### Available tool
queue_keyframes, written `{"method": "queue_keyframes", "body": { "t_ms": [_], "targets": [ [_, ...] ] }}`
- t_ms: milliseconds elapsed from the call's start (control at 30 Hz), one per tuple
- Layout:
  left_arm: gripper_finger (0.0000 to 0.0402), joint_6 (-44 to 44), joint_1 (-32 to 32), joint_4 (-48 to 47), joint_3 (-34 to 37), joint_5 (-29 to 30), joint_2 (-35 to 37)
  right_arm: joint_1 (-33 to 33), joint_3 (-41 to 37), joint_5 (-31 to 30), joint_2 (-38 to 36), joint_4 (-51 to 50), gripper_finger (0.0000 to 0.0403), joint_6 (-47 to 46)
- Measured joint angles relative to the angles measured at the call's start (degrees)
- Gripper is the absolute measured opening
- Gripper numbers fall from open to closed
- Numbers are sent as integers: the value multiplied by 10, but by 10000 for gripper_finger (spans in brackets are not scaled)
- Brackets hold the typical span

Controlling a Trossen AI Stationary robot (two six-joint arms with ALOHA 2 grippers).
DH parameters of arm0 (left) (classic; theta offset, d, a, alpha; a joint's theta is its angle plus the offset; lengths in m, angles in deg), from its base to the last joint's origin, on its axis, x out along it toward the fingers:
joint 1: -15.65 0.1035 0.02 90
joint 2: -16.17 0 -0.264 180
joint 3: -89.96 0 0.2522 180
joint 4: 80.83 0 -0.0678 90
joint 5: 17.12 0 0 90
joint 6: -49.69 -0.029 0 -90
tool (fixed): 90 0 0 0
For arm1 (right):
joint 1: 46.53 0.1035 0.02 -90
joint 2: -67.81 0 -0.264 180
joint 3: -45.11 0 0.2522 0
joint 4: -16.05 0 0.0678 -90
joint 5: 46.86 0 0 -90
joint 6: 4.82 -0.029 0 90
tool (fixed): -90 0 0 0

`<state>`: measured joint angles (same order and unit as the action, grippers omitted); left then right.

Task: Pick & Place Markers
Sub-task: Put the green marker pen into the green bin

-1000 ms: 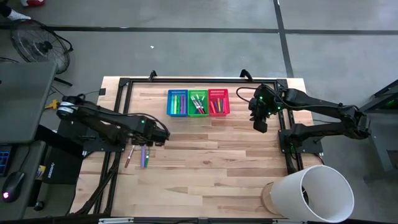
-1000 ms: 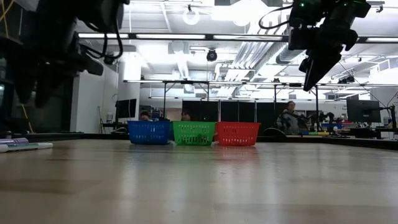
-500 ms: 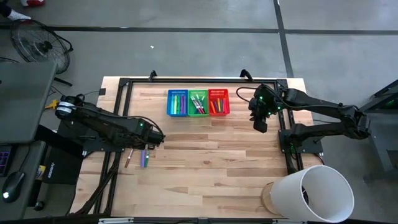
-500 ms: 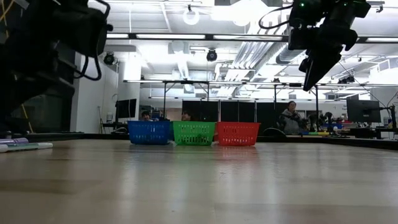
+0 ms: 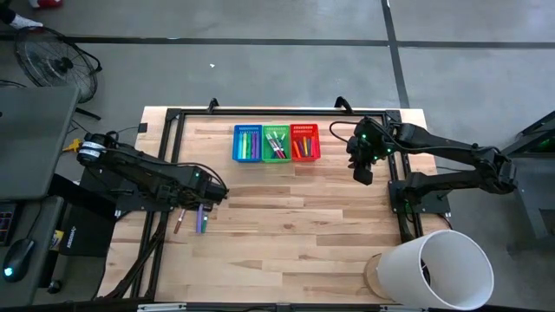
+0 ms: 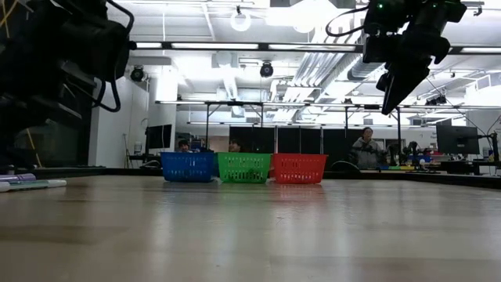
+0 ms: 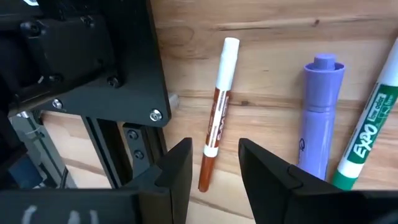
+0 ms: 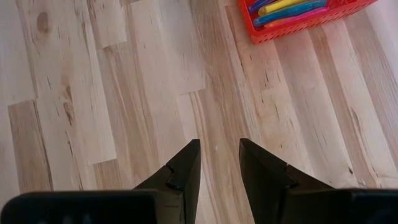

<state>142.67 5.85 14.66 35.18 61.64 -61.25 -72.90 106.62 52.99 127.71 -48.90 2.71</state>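
Three loose markers lie flat on the table's left side: an orange-brown one with a white cap [image 7: 217, 118], a purple one [image 7: 318, 118] and a green-and-white one [image 7: 367, 130]. In the high view they show as the orange-brown marker [image 5: 178, 224], the purple one [image 5: 201, 218] and the green one. My left gripper [image 7: 214, 171] is open and points steeply down. Its fingers stand on either side of the orange-brown marker's uncapped end, and I cannot tell whether they touch it. My right gripper [image 8: 217, 168] is open and hangs over bare wood to the right of the red basket [image 5: 305, 142].
The blue basket [image 5: 247, 143], green basket [image 5: 276, 143] and red basket stand in a row at the far middle, with markers inside. A black metal frame [image 7: 124, 93] runs close beside the loose markers. A white cylinder [image 5: 434, 269] stands at the near right corner.
My left gripper has come down toward the loose markers, shifted slightly toward the table's left edge and tipped more steeply downward. It stays open. The markers have not moved.
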Motion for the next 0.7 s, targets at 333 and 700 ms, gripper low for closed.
{"method": "queue_keyframes", "body": {
  "t_ms": [333,700],
  "targets": [
    [127,62,-8,83,23,-14,1,0,-3,0,0,4,99,-13],
    [127,106,-11,56,24,-15,-3,10,-62,30,-2,46,99,-32]
  ]
}}
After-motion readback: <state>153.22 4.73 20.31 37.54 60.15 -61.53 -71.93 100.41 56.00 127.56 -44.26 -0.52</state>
